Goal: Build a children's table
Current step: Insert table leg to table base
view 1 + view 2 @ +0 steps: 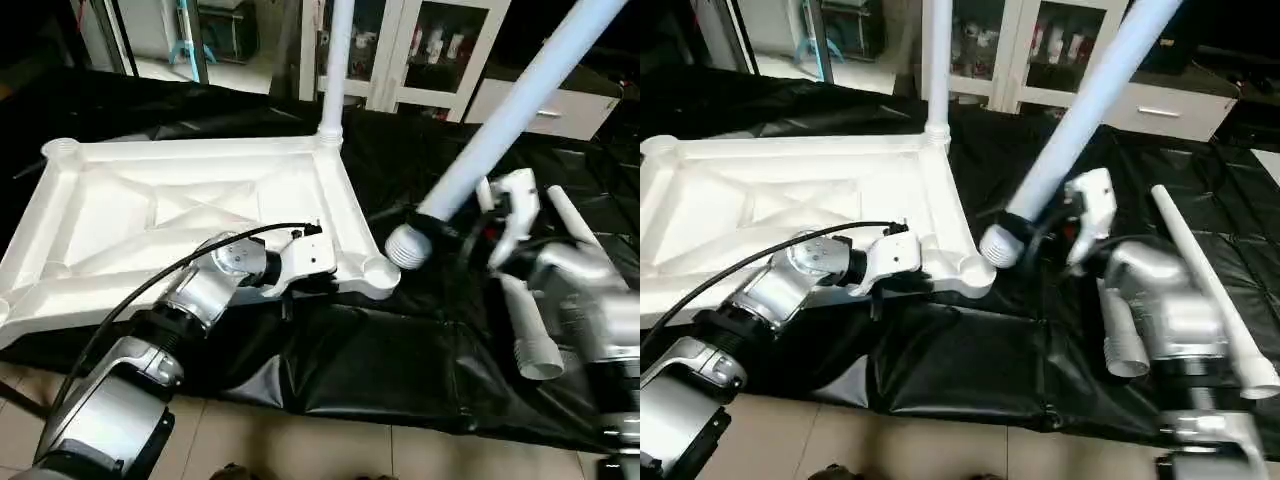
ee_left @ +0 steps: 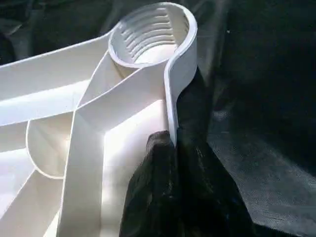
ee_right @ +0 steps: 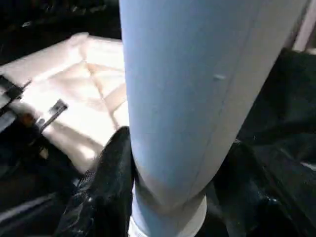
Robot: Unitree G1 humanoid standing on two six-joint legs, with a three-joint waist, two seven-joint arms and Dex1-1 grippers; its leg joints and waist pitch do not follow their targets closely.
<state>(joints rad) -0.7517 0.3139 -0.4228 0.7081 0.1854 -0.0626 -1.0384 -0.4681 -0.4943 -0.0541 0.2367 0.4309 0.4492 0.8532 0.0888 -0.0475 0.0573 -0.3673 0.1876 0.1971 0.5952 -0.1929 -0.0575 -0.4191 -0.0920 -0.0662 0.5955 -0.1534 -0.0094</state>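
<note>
The white tabletop (image 1: 180, 200) lies underside up on a black cloth, its X ribs showing. One white leg (image 1: 337, 60) stands upright in the far right corner socket. My left gripper (image 2: 170, 148) is shut on the tabletop's near rim, just short of the near right threaded socket (image 2: 150, 37). Over at the right, my right gripper (image 1: 452, 232) is shut on a second leg (image 1: 520, 100), which slants up to the right. Its threaded end (image 1: 405, 247) hangs just beside that near right socket (image 1: 378, 270), apart from it. A black finger (image 3: 108, 182) presses the leg's side.
Two more legs (image 1: 528, 330) (image 1: 1210, 290) lie on the black cloth (image 1: 330, 370) by my right forearm. Cabinets with glass doors (image 1: 420, 50) stand behind the work. Tiled floor (image 1: 300, 450) runs along the cloth's near edge.
</note>
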